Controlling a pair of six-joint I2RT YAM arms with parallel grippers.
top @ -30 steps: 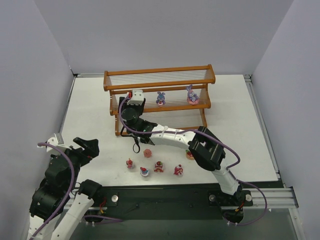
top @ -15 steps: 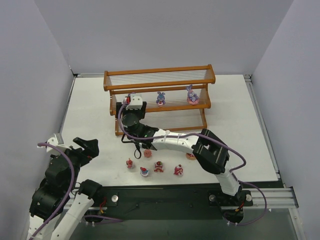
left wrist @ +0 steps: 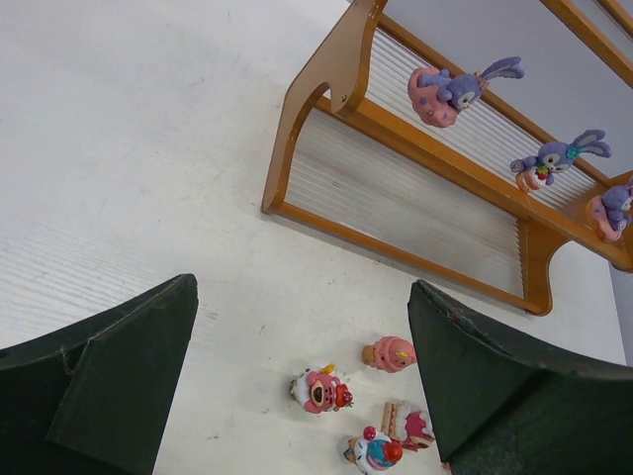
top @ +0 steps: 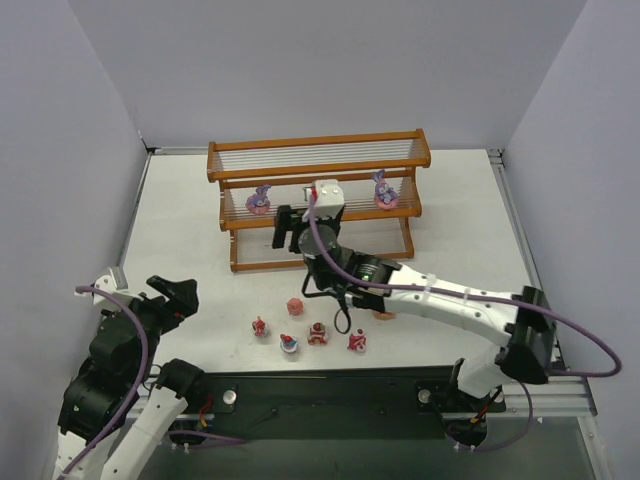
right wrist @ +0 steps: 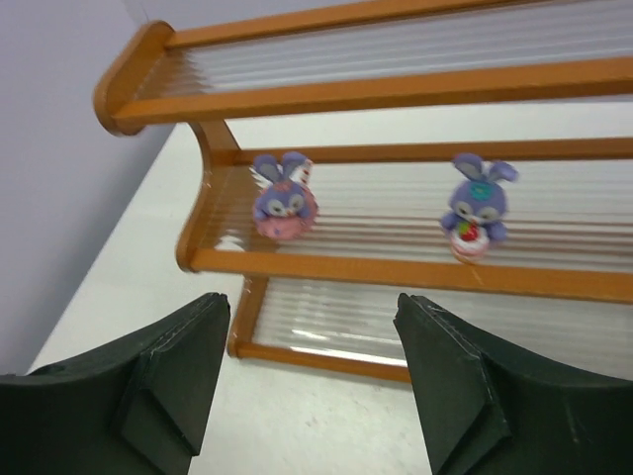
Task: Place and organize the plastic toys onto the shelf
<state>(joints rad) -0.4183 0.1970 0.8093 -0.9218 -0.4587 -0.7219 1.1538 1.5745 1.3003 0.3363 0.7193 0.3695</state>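
The shelf (top: 318, 148) stands at the back of the table. Its middle tier holds purple bunnies on pink bases: one at the left end (top: 260, 198), one at the right (top: 383, 192). A third (left wrist: 554, 160) shows between them in the left wrist view. My right gripper (top: 290, 224) hovers open and empty in front of the middle tier; its view shows the left bunny (right wrist: 284, 206) and the middle one (right wrist: 477, 216) beyond the fingers. Several toys lie on the table, including a pink cupcake (top: 295, 306) and a little cake (top: 317, 333). My left gripper (top: 175, 292) is open and empty at the near left.
The shelf's top tier (right wrist: 396, 49) and bottom tier (left wrist: 406, 203) hold nothing in these views. My right arm (top: 450, 305) stretches across the table's right half, partly covering one toy (top: 381, 312). Grey walls close in the left, back and right.
My right gripper has left a bunny at the left end of the middle tier and moved right and back from it. The right arm swung right. The left arm has not moved.
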